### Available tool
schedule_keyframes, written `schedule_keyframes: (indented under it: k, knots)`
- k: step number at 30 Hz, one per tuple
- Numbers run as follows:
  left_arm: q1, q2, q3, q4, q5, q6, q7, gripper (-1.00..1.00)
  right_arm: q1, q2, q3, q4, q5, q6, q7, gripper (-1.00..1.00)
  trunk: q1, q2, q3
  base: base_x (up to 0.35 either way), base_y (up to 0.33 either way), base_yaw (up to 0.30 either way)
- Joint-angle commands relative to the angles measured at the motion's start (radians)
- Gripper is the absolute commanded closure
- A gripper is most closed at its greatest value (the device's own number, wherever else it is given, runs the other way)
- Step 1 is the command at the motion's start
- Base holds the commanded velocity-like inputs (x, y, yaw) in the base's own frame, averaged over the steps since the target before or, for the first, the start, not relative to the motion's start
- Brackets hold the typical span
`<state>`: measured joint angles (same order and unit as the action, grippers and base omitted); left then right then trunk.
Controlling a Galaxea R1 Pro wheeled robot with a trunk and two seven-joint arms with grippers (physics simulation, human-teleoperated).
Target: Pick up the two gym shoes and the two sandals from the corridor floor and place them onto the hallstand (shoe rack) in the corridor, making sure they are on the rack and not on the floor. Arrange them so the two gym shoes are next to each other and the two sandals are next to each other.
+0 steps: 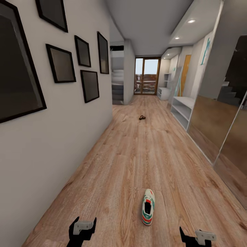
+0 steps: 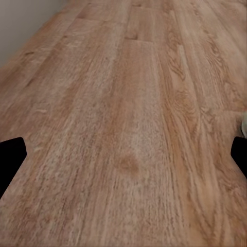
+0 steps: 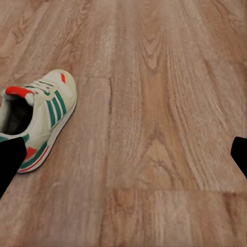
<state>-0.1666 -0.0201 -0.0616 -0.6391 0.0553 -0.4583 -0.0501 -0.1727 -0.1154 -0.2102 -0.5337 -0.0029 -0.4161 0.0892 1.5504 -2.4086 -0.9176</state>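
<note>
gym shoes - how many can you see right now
1. The gym shoe lies on the wood floor just ahead of the robot, between its two arms, nearer the right tool. Its mate may be out of frame.

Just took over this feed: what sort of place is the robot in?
Likely a home corridor: long wood-plank floor, dark picture frames along one wall, a white shoe rack on the other side, and a gym shoe lying ahead.

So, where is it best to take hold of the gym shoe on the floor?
Probably at the ankle collar, coming from above. The gym shoe stands upright on the corridor floor, its opening facing up, so one finger can go inside. The right pincer, open, looks nearer.
</note>
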Motion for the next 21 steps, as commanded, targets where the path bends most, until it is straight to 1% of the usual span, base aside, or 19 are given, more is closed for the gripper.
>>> schedule_keyframes:
  k: [1,6,10,15,21]
  knots:
    - [-0.001,0.000,-0.001,0.002,0.005,-0.003,-0.005,-1.00,-0.001,0.001,-0.006,0.000,0.000,-0.003,0.011,-1.00,0.000,0.000,-0.001,0.000,0.308,-0.026]
    - [-0.001,-0.001,0.000,0.004,0.003,-0.003,-0.005,-1.00,-0.001,0.000,-0.005,0.008,0.004,-0.003,0.014,-1.00,0.000,0.000,-0.001,0.004,0.308,-0.012]
    - [-0.001,-0.004,-0.001,0.003,0.001,-0.003,-0.006,-1.00,-0.001,0.000,-0.004,0.012,0.006,-0.003,0.015,-1.00,0.000,0.000,-0.001,0.071,0.315,-0.002]
    - [-0.002,-0.006,0.001,-0.004,0.003,-0.003,-0.006,-1.00,-0.001,-0.001,-0.004,0.013,0.005,-0.003,0.015,-1.00,0.000,0.000,-0.001,0.133,0.320,-0.001]
    - [-0.002,-0.010,0.002,-0.008,0.005,-0.003,-0.005,-1.00,-0.001,-0.001,-0.005,0.014,0.003,-0.004,0.011,-1.00,0.000,0.000,-0.001,0.197,0.296,0.000]
